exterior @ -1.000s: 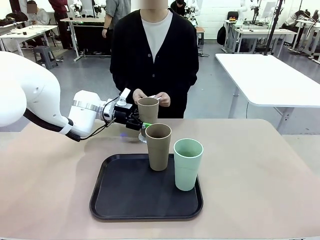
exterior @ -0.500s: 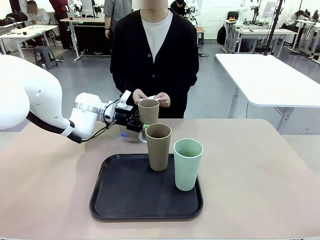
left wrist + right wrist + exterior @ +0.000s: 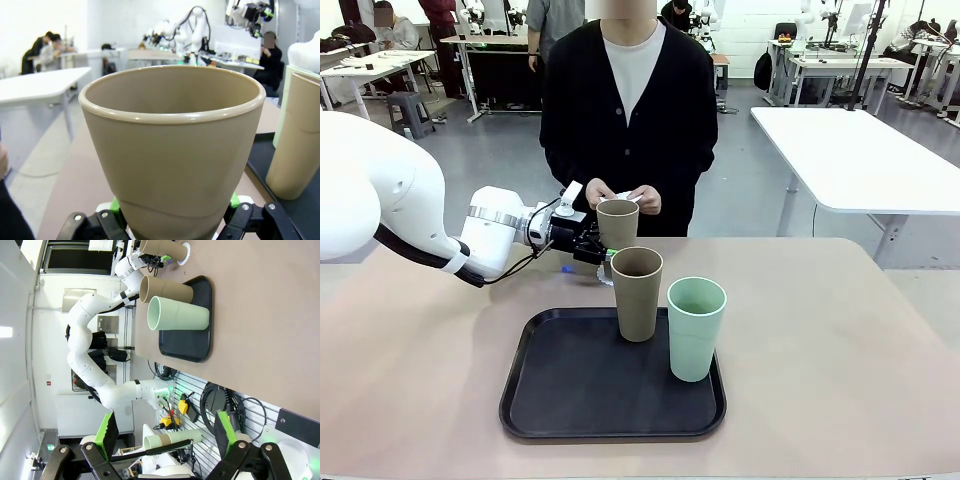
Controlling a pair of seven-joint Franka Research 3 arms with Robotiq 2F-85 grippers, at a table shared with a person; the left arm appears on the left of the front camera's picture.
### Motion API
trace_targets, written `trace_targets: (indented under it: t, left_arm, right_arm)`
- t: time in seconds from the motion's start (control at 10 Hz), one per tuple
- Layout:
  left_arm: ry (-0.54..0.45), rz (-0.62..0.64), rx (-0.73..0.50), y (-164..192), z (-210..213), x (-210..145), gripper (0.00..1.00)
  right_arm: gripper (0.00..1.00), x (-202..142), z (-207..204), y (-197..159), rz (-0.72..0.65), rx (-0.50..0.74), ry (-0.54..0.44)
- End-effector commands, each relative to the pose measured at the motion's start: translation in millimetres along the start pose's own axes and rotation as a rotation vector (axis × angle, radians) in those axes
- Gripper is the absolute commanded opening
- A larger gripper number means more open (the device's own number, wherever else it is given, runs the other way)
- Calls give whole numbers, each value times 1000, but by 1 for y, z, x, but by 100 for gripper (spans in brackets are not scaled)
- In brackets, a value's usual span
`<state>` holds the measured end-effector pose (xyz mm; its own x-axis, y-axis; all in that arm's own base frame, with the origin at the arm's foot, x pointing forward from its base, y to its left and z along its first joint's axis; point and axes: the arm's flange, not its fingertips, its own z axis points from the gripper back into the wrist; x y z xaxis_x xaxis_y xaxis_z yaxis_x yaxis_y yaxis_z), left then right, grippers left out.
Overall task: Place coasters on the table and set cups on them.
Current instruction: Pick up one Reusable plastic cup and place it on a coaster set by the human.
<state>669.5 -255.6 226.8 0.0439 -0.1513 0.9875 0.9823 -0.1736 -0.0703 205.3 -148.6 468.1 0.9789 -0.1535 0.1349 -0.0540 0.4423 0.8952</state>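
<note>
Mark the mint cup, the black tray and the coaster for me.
mint cup (image 3: 695, 345): front view, side wall.
black tray (image 3: 570, 392): front view, bare floor.
coaster (image 3: 187, 255): right wrist view, lacy edge.

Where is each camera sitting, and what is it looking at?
Front view: sits between the arms, looks across the table at the person; the left arm shows, its left gripper around the far tan cup.
Left wrist view: rides the left wrist, looks along its green pads at that cup.
Right wrist view: rides the right wrist, rolled sideways, looks past the open right gripper at the tray.
Shared: front and right wrist views both show the mint cup.
</note>
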Motion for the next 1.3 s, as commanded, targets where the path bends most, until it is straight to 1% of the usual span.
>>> trace_targets:
  t: [0.0, 0.7, 1.2]
  left_arm:
    - [26, 10, -31, 7, 1, -1, 100]
    - [48, -2, -60, 3, 3, 1, 100]
    - [83, -5, -53, 1, 8, 6, 100]
  right_arm:
    - [100, 1, 0, 0, 14, 15, -2]
    - [100, 1, 0, 0, 14, 15, -2]
    - [100, 1, 0, 0, 14, 15, -2]
